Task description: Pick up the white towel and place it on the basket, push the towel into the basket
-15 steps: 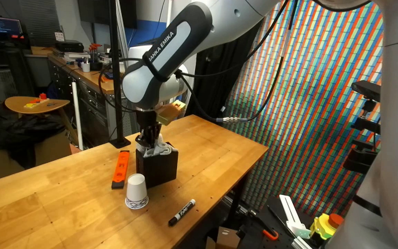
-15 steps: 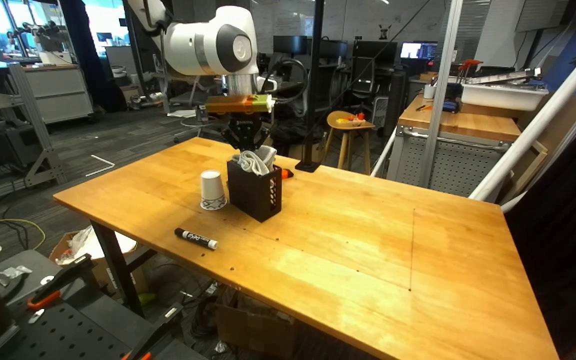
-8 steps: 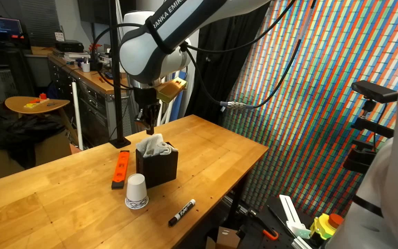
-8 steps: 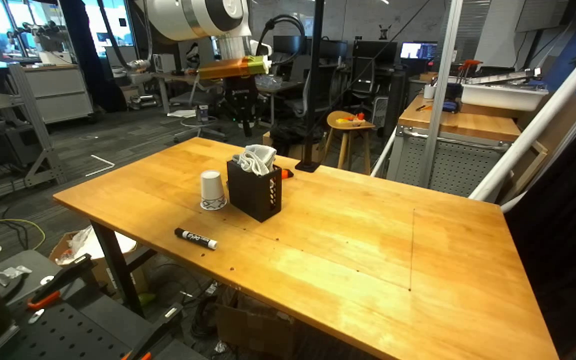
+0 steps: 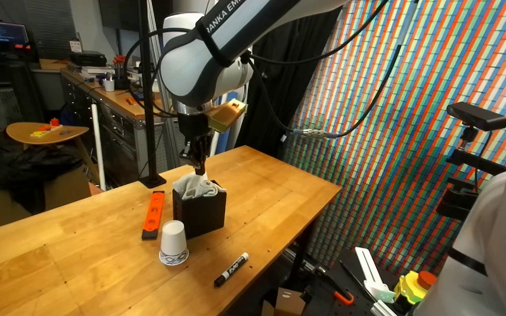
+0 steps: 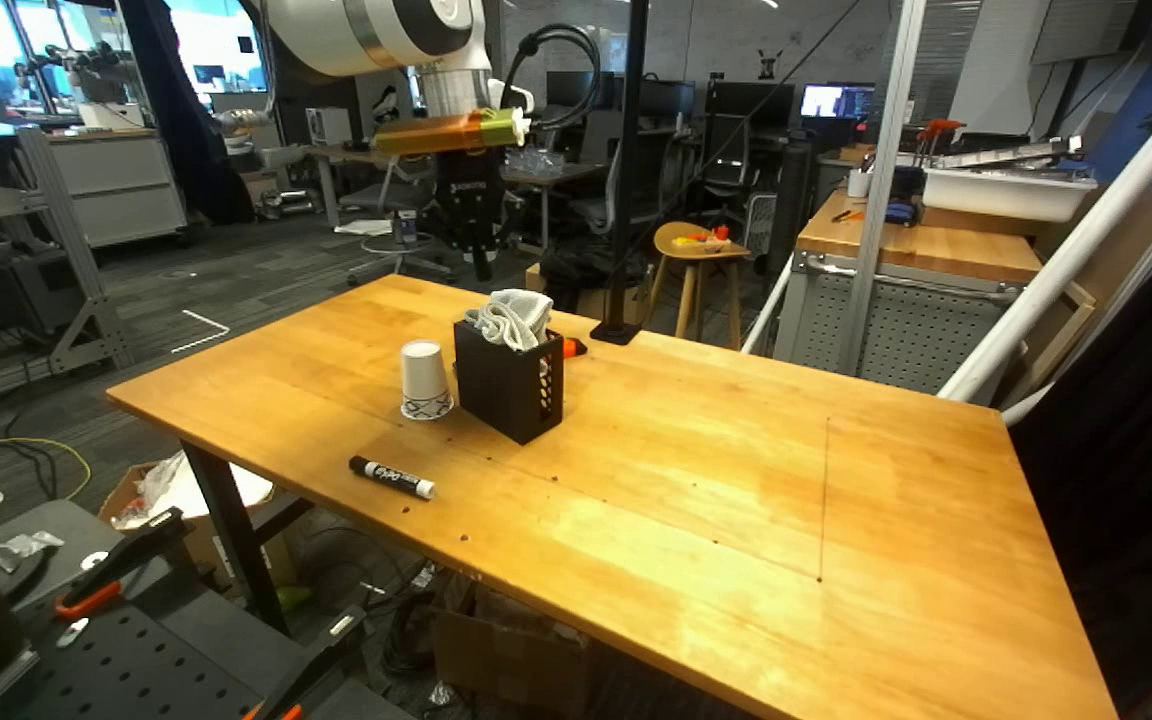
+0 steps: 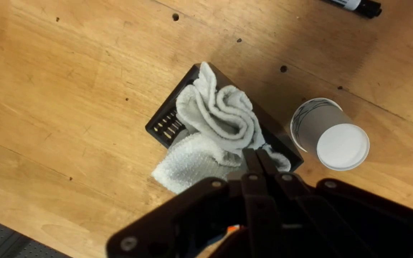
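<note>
"One towel [image 7: 210,134], bunched in the mouth of the basket [image 6: 493,383], folds standing above the rim. Which step is this?"

"The pushing-in, I'd judge; picking and placing look done. The pincer [image 7: 256,152] hangs above the towel, apart from it, jaws pressed together with nothing between them."

"So what does the next move want?"

"Probably a downward press with closed jaws, starting where the towel spills past the rim in the wrist view, easing it inward so the basket won't tip."

From here I see marker [image 5: 231,270] near long bench [image 5: 59,263] edge, orange level [image 5: 153,215] near opposite one, upturned paper cup [image 5: 174,240] between.
</note>
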### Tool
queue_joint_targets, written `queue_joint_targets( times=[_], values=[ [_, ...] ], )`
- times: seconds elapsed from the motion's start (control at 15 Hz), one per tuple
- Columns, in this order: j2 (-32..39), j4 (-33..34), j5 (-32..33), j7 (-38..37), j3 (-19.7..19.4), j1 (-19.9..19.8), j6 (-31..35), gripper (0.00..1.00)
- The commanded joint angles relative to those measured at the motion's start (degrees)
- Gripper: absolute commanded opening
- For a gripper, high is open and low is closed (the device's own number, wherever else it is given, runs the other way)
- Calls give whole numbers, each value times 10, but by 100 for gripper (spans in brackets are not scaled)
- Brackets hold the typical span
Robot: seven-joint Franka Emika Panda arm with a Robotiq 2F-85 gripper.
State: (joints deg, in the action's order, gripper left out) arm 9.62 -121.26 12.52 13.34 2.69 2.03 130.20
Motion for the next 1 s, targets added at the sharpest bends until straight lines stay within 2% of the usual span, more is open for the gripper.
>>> queue_joint_targets(
  times=[0.0,0.93],
  values=[
    [-22,-32,1,-11,-1,1,4,6],
    [27,-21,-3,-4,0,0,11,6]
  ],
)
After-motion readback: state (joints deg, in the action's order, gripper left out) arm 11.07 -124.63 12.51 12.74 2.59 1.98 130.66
